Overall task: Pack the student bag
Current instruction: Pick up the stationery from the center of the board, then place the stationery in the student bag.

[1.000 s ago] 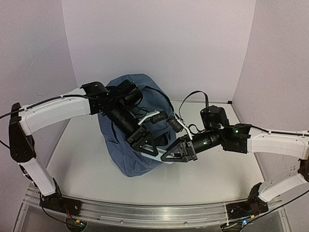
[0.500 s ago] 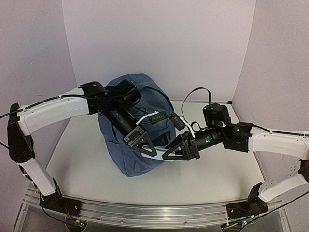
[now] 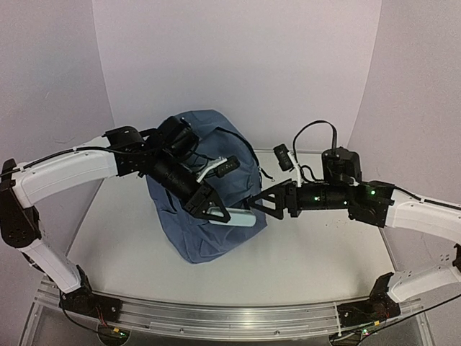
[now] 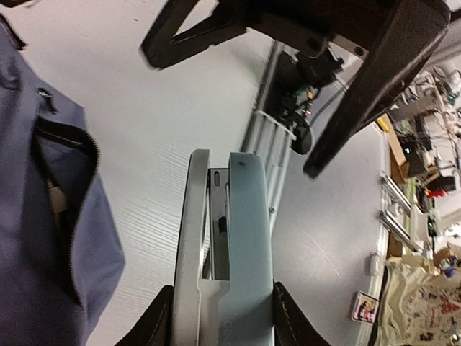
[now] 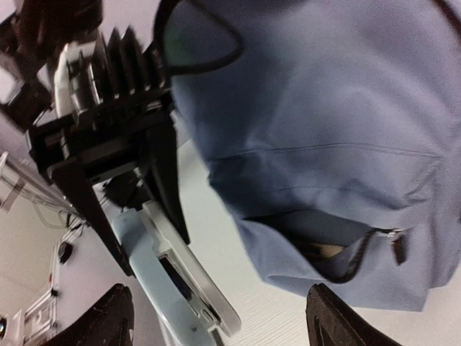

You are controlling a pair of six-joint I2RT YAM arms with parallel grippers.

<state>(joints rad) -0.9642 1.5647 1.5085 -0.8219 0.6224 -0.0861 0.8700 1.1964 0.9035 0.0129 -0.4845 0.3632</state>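
The step in hand looks like getting a stapler (image 4: pixel 229 245) into the bag (image 3: pixel 184 234), which sits slumped on the table (image 3: pixel 324 259) left of centre, its back toward the rear wall. The left gripper (image 4: pixel 223 324) is clamped on the stapler's rear end, a finger on each side, and carries it clear of the table just in front of the bag's lower right corner. The right gripper (image 5: pixel 223 324) stands wide apart and holds nothing. The stapler's free end lies near the gap between its fingers, but neither finger appears to touch it. In the left wrist view the bag is just left of the stapler, close but apart. Its pocket (image 5: pixel 324 249) gapes along an undone zip (image 4: pixel 86 209), with something tan inside, too hidden to name. The next move probably calls for the left arm to swing the stapler's nose round toward that slot and ease it in. The right gripper would need to move clear, or perhaps to lift the pocket's lip, since the slack cloth leaves a narrow mouth that could catch the stapler's edge.
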